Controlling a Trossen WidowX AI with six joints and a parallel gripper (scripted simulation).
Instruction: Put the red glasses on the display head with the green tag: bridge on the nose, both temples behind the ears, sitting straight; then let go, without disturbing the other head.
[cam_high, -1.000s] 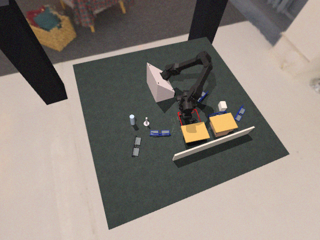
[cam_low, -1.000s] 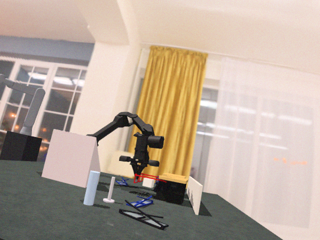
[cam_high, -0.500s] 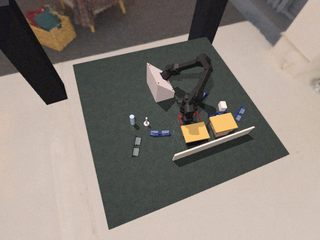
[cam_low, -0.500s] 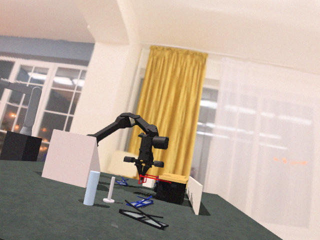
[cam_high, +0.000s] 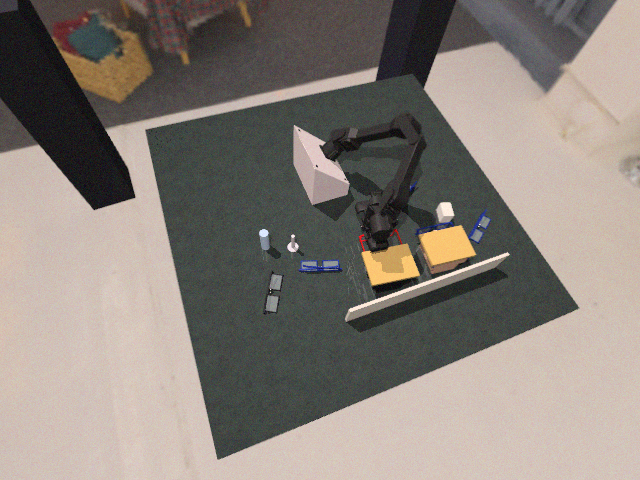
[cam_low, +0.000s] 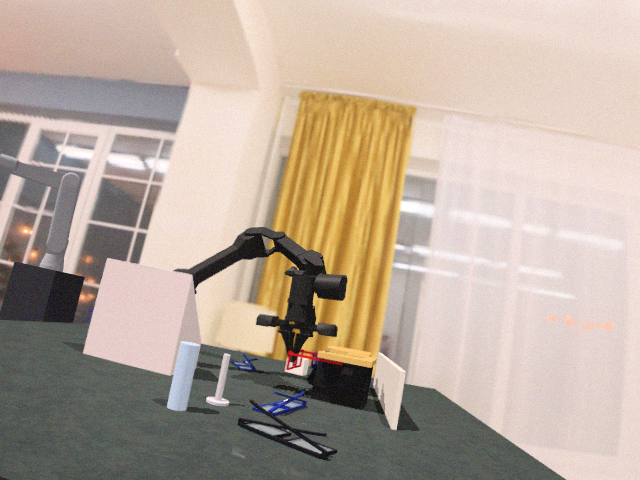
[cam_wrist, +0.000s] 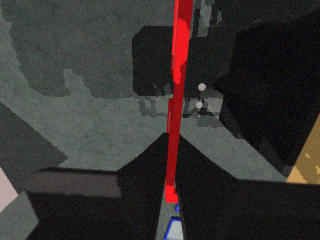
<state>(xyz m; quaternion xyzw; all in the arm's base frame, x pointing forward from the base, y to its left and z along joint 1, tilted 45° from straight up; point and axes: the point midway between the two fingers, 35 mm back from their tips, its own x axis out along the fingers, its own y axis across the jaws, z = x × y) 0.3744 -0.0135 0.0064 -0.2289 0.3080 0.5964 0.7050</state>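
The red glasses (cam_high: 399, 237) (cam_low: 316, 355) (cam_wrist: 175, 150) are being gripped by the front frame in the closed jaws (cam_high: 378, 246) (cam_low: 293, 356) and, in what appears to be the fitting step, are being held beside the dark, yellow-topped head (cam_high: 390, 264) (cam_low: 341, 381), temples pointing toward it. Straight, level advance until the bridge is meeting the nose is probably now being required, the neighbouring head (cam_high: 447, 245) being avoided; no container is being seen on the bench (cam_high: 279, 372) (cam_low: 129, 434).
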